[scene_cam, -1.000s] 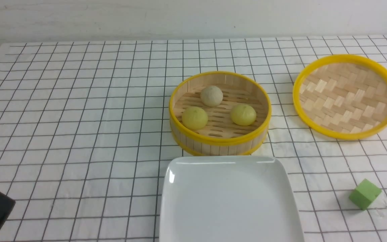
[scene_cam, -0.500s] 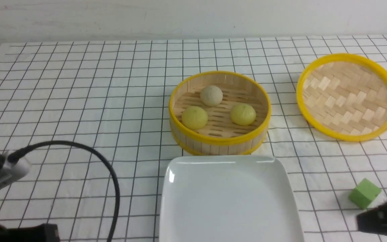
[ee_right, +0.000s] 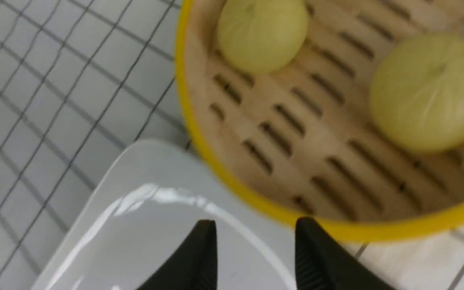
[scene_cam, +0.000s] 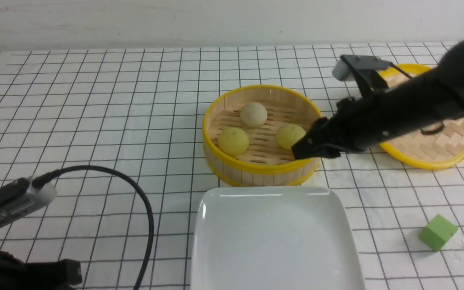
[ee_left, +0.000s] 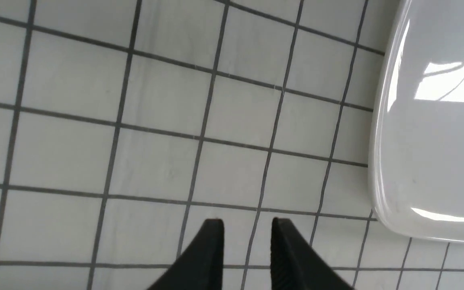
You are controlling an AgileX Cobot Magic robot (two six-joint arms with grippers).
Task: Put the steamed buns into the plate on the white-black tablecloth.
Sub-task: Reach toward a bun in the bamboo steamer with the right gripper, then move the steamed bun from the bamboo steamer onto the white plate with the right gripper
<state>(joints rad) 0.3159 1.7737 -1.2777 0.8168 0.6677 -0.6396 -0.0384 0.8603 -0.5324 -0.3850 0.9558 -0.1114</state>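
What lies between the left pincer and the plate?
Only bare white-black tablecloth. The left wrist view shows nothing else between the left pincer and the plate.

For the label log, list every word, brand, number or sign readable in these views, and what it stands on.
None: no view shows any text.
The plate, the steamer, its lid, the steamed buns and the green cube are unmarked.
The white-black tablecloth bears only a plain grid.
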